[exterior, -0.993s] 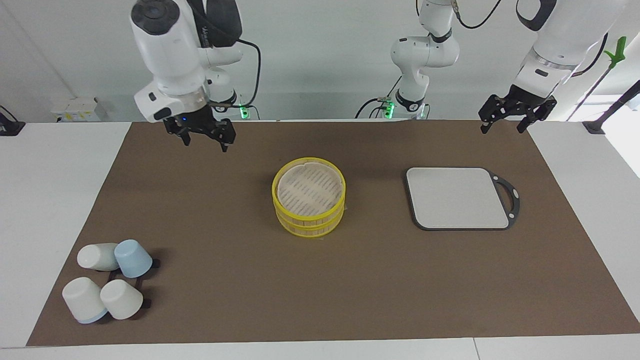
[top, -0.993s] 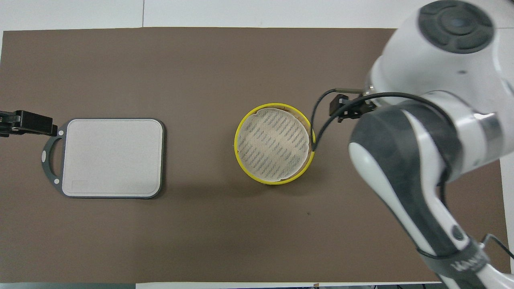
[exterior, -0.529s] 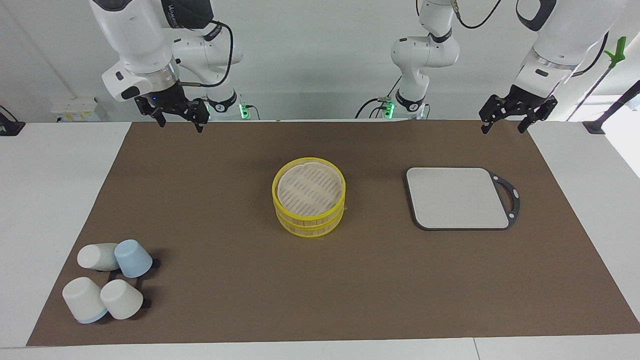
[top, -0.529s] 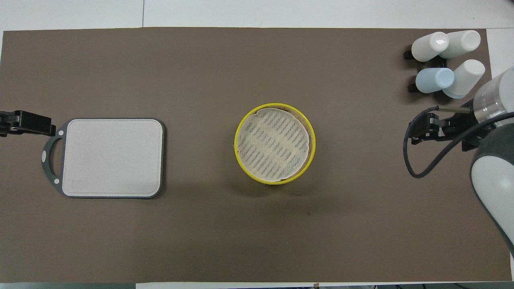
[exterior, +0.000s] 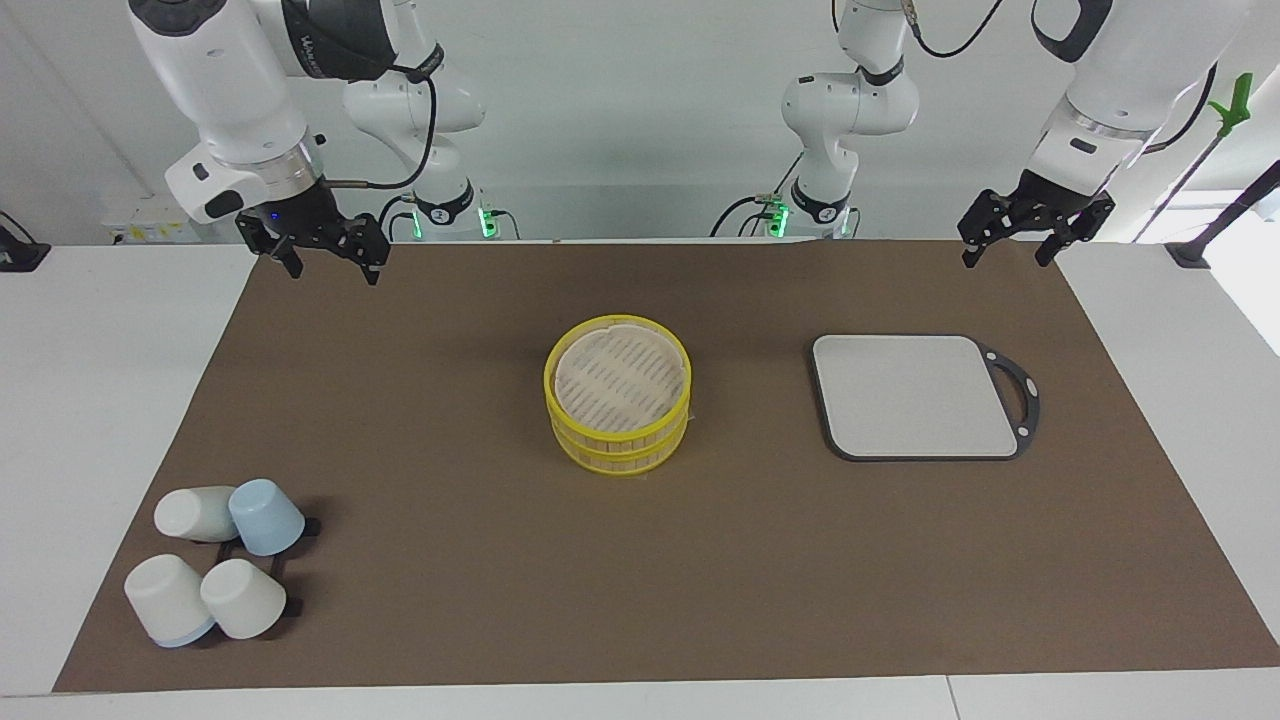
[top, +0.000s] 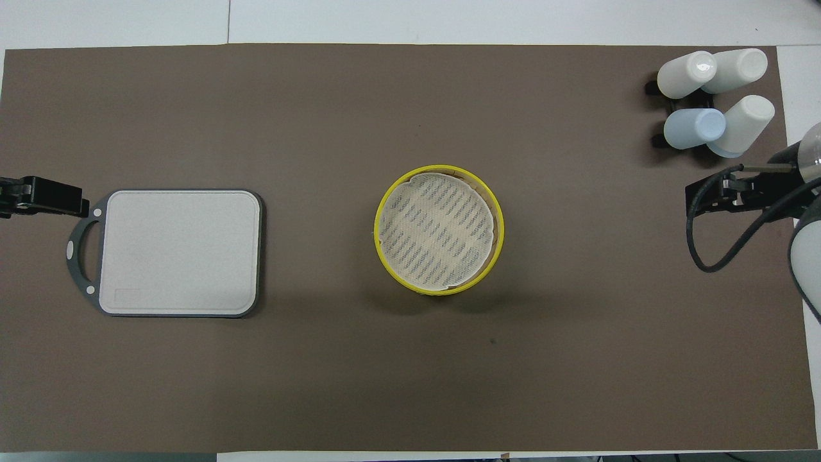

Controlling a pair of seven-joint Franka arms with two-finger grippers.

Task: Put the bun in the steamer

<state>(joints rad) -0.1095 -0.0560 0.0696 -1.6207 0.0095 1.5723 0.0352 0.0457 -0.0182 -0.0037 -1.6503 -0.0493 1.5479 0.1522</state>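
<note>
The right gripper [exterior: 325, 263] hangs with its jaws apart and nothing between them, above the brown mat [exterior: 460, 560] near the middle of its edge at the right arm's end of the tabletop [exterior: 100, 400]. The left gripper [exterior: 1008, 247] also has its jaws apart and empty, above the middle of the mat's edge at the left arm's end; this arm waits.

The steamer [exterior: 619, 393] stands at the middle of the mat, two stacked tiers with yellow rims, its pale slatted surface facing up [top: 439, 230]. No bun shows in either view.

A grey cutting board [exterior: 917, 396] with a dark handle lies beside the steamer toward the left arm's end. Four upturned cups [exterior: 215, 562], three white and one light blue, cluster at the mat's corner farthest from the robots at the right arm's end.
</note>
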